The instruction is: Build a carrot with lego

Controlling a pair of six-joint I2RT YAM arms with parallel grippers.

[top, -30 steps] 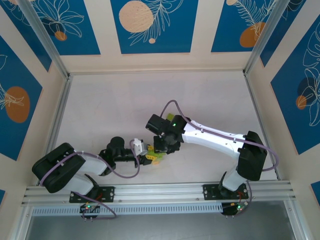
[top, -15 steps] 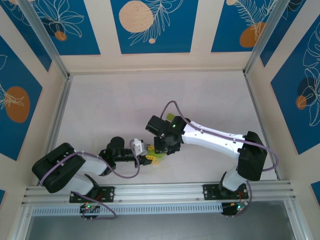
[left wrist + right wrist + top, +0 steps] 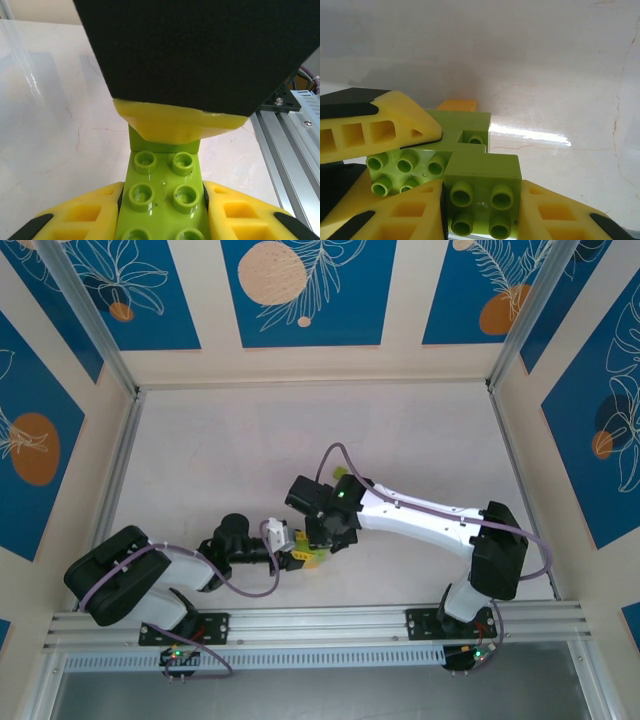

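**Both grippers clamped on green bricks at the near middle of the table**

Seen from above, the aluminium rail (image 3: 320, 625) runs along the near edge and carries the 2 arm bases. Just beyond it, near the middle of the white table (image 3: 230, 450), the arms meet. The left gripper (image 3: 292, 554) reaches in low from the left. The right gripper (image 3: 320, 543) comes in from the right and tips down toward it. Between them sits the carrot (image 3: 312, 560), part-built, a small lime-green cluster.

In the left wrist view, the left gripper's 2 yellow fingers (image 3: 75, 217) are closed on either side of the carrot (image 3: 162, 190). They grip a lime-green brick whose studs face the camera in 2 columns. A yellow fingertip (image 3: 175, 122) of the right gripper, under its black body, covers the far end of that brick. How hard it presses cannot be told.

In the right wrist view, the right gripper (image 3: 481, 202) is closed on a square lime-green brick (image 3: 482, 172) with 4 studs, clamped between both yellow fingers. This brick sits just to the right of the carrot's studded brick, seemingly edge to edge. Whether it is seated on the studs cannot be told. A finger (image 3: 375, 125) of the left gripper lies over the studded brick. Farther on stands a taller lime-green brick. Behind it the orange brick (image 3: 457, 105) peeks out at the carrot's far end. Past that, the table runs back to the blue wall panels (image 3: 300, 290).
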